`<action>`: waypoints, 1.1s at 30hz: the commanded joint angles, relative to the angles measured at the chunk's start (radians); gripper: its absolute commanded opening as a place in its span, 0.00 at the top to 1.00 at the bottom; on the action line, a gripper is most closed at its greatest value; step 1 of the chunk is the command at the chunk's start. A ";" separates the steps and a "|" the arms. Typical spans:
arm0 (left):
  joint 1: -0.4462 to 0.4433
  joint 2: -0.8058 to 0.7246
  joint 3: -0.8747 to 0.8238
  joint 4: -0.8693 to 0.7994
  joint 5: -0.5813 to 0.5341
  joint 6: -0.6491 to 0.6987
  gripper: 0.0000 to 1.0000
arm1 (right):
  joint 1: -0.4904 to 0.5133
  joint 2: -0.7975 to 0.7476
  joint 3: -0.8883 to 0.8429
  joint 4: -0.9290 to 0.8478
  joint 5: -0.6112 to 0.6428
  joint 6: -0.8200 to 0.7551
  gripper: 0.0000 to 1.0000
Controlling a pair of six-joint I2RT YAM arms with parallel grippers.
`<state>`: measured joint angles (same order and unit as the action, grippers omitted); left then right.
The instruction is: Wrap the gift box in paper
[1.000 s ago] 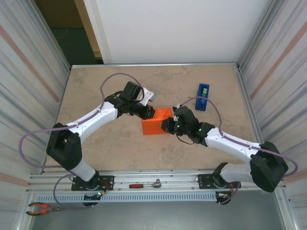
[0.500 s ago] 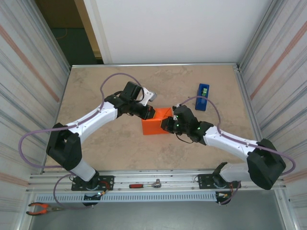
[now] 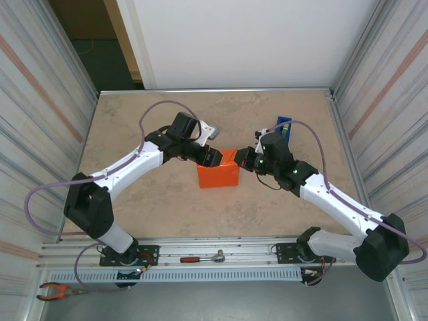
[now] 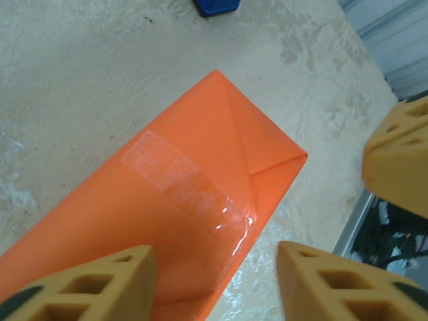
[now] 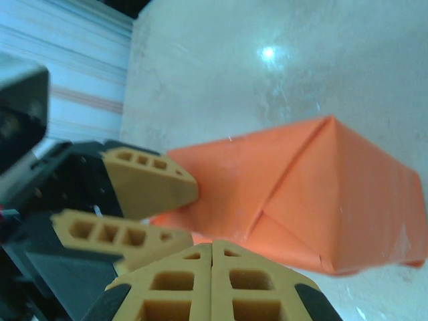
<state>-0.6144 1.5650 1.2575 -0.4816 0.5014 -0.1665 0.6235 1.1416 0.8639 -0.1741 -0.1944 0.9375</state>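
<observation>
Orange paper (image 3: 219,175) now covers the whole parcel on the bench (image 3: 134,127). The gift box lies inside, none of its card exposed.

Change noted: the left tool (image 4: 214,253) has let go. Its fingers now stand apart over the taped top face, with the parcel directly beneath and between them; we cannot confirm contact. The right tool (image 5: 211,249) has drawn back, closed on nothing, with the parcel just ahead of it.

A tape strip (image 4: 175,175) holds the seam, so we judge the wrapping near finished.

Unclear: the parcel's far end and underside are hidden. The blue dispenser (image 3: 284,126) behind the right tool is partly covered by that arm.
</observation>
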 commanded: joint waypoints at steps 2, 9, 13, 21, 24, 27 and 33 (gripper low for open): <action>0.025 -0.083 0.012 0.076 0.005 -0.050 0.37 | -0.044 0.084 0.096 -0.032 -0.061 -0.063 1.00; 0.065 -0.200 -0.077 0.116 -0.067 -0.087 0.23 | -0.061 0.271 0.256 -0.049 -0.158 -0.093 1.00; 0.106 -0.286 -0.183 0.143 -0.108 -0.123 0.13 | -0.051 0.371 0.324 -0.079 -0.199 -0.100 1.00; 0.200 -0.448 -0.380 0.174 -0.203 -0.186 0.01 | -0.039 0.493 0.349 -0.110 -0.232 -0.109 1.00; 0.234 -0.478 -0.429 0.187 -0.201 -0.199 0.01 | -0.042 0.491 0.344 -0.103 -0.232 -0.112 1.00; 0.251 -0.484 -0.464 0.197 -0.186 -0.203 0.01 | -0.054 0.469 0.360 -0.096 -0.235 -0.115 1.00; 0.252 -0.491 -0.541 0.240 -0.187 -0.214 0.01 | -0.091 0.395 0.398 -0.125 -0.237 -0.151 0.98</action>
<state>-0.3660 1.0981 0.7498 -0.2817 0.3199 -0.3622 0.5510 1.6077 1.2171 -0.2703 -0.4202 0.8314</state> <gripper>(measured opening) 0.988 0.041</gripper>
